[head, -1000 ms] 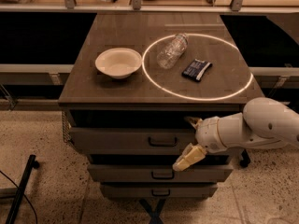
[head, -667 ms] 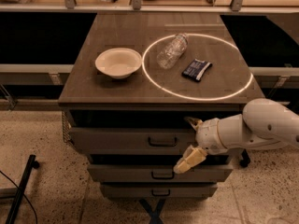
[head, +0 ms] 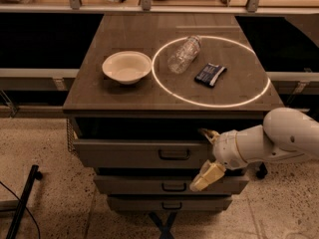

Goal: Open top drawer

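**Camera view.** The broad grey-beige top drawer (head: 134, 154) sits directly under the dark wooden surface (head: 119, 97), with two narrower grey-beige drawers (head: 149, 185) stacked below it. Its small dark bail handle (head: 174, 154) hangs at the middle of the front panel. A dark gap shows between the panel's upper edge and the rim of the surface. Whether the drawer is drawn out at all cannot be told, but the gap looks a little wider than a second ago.

The robot's cream-coloured hand (head: 206, 156) comes in from the right on a thick white arm (head: 279, 138). It stands in front of the right part of the top drawer, just right of the handle and apart from it. Its fingers are spread wide and grasp nothing. The upper one reaches the panel's top edge, and the lower finger (head: 208, 175) slants down across the front of the middle drawer. Against the earlier frames, hand and arm hold nearly the same place, but have shifted slightly down and to the right.

Nothing on the surface has moved. A shallow white bowl (head: 127, 67) stands at the left. A clear plastic bottle (head: 183, 54) lies on its side near a dark flat packet (head: 210, 74), both inside a thin glowing ring of light (head: 153, 71). A black pole (head: 22, 203) lies on the speckled floor (head: 50, 148) at lower left.
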You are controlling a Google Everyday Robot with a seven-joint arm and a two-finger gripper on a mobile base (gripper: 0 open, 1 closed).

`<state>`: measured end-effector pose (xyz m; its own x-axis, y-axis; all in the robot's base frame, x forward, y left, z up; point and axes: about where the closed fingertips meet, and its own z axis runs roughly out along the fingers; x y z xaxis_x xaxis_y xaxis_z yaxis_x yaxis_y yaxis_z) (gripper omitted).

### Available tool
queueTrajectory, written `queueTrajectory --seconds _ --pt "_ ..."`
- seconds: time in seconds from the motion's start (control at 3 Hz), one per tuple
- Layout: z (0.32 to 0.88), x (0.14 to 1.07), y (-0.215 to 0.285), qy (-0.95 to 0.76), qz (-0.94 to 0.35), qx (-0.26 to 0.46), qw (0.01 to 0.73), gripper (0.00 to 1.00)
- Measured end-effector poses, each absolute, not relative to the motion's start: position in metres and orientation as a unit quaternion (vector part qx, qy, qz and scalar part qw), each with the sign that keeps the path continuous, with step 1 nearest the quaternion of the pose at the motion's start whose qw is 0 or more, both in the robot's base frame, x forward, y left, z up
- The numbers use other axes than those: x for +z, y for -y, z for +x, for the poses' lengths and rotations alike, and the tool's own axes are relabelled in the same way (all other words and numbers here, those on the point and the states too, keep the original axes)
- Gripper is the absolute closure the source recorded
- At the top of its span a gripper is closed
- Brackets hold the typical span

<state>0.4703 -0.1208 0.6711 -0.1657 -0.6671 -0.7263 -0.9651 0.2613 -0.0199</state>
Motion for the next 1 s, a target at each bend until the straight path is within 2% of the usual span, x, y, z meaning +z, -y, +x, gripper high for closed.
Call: queueTrajectory --seconds 1.0 --pt "0.4699 0.6732 0.1211 -0.727 -0.561 0.233 0.319 0.00"
